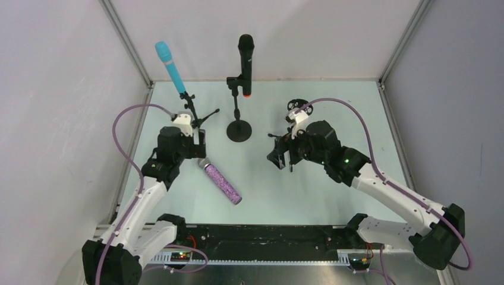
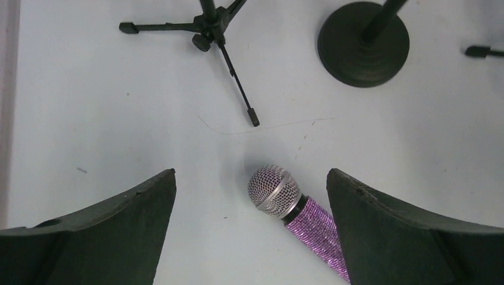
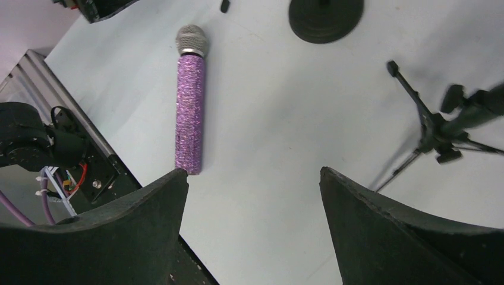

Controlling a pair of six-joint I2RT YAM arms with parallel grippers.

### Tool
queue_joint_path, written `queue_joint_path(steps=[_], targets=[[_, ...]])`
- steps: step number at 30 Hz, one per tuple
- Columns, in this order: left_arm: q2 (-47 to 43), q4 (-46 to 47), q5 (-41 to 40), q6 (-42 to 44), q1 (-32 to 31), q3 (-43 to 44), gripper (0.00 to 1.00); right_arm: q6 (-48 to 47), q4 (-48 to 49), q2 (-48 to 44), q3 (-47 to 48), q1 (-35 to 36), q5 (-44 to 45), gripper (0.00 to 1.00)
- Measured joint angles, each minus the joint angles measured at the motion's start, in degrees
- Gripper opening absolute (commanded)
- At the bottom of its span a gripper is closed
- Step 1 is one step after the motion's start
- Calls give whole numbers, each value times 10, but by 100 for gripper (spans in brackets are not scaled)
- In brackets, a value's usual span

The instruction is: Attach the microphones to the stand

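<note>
The purple glitter microphone [image 1: 223, 183] lies flat on the table, its silver mesh head toward my left gripper [image 1: 199, 152]. In the left wrist view the head [image 2: 274, 190] sits between my open fingers, nearer the right one; the left gripper [image 2: 251, 173] hovers above it, empty. The turquoise microphone [image 1: 169, 66] sits in the clip of a tripod stand [image 1: 193, 110]. The black microphone with the orange end [image 1: 245, 59] sits on the round-base stand [image 1: 239, 129]. My right gripper [image 1: 277, 157] is open and empty over mid-table; its view [image 3: 254, 173] shows the purple microphone [image 3: 190, 101] at the upper left.
A third tripod stand [image 1: 296, 107] with an empty clip stands behind my right wrist, and shows in the right wrist view [image 3: 438, 129]. The round base [image 2: 363, 43] and tripod legs [image 2: 221, 37] lie beyond the left fingers. A black rail [image 1: 261, 240] runs along the near edge.
</note>
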Motion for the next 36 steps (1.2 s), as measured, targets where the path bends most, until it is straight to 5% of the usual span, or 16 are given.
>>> queue_joint_path(steps=[14, 24, 36], targets=[[22, -6, 28, -128, 89, 16, 100, 19, 88, 171, 19, 89, -32, 93], [6, -9, -15, -120, 90, 16, 100, 19, 59, 388, 160, 150, -61, 94], [6, -9, -16, -102, 90, 16, 100, -29, -91, 606, 396, 221, -12, 85]])
